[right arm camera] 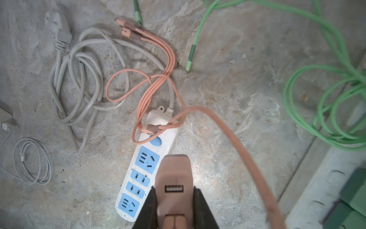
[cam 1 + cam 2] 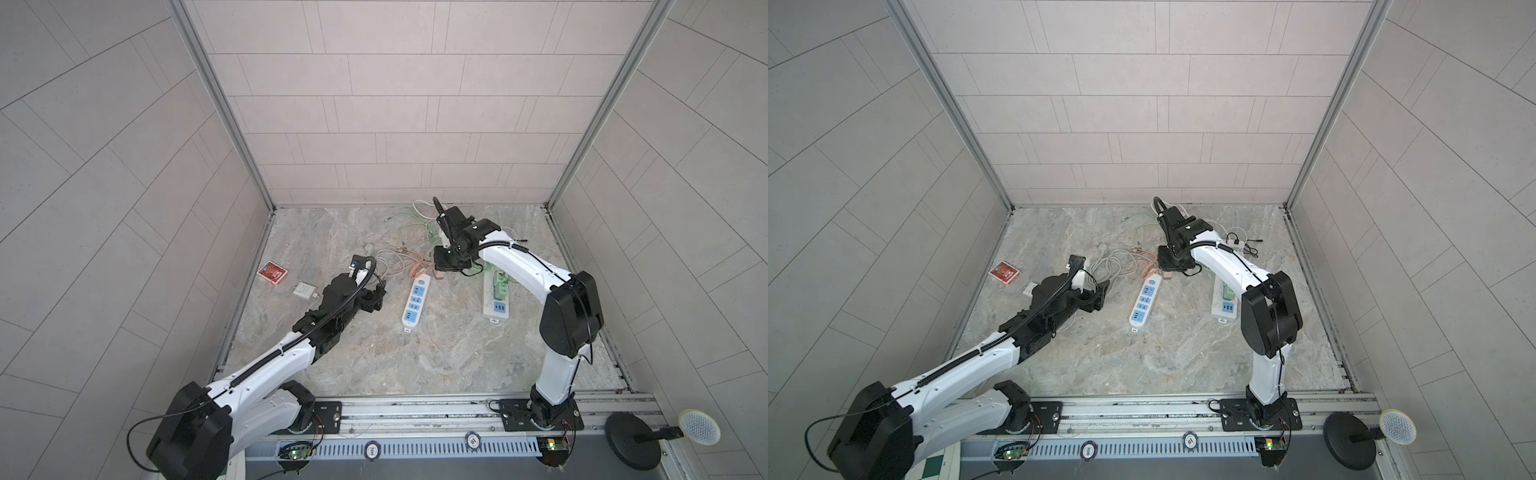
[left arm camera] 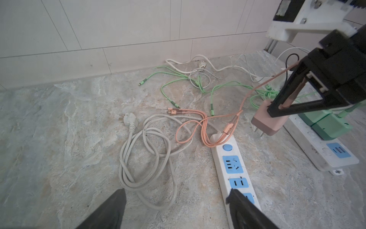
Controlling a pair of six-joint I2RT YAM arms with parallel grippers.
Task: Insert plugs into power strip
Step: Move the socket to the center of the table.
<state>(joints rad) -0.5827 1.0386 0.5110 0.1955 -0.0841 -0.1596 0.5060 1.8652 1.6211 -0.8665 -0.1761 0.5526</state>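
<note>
Charger adapter [image 1: 174, 172], pink, pinched in right gripper [image 1: 175, 200], hangs prongs-down just beside switch end of blue-socket power strip [image 1: 147, 168]; left gripper [image 3: 176, 196] gapes wide, empty.

Pink cable [image 1: 152, 128] drapes one end of the power strip [image 1: 169, 141]; sockets [image 1: 147, 159] lie uncovered.

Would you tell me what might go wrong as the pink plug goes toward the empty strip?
The pink cable loops over the switch end of the power strip, so it may snag or tug it. The left gripper is open, not steadying the strip, which could slide. The pink plug hangs tilted in the right gripper; prongs may miss.
</note>
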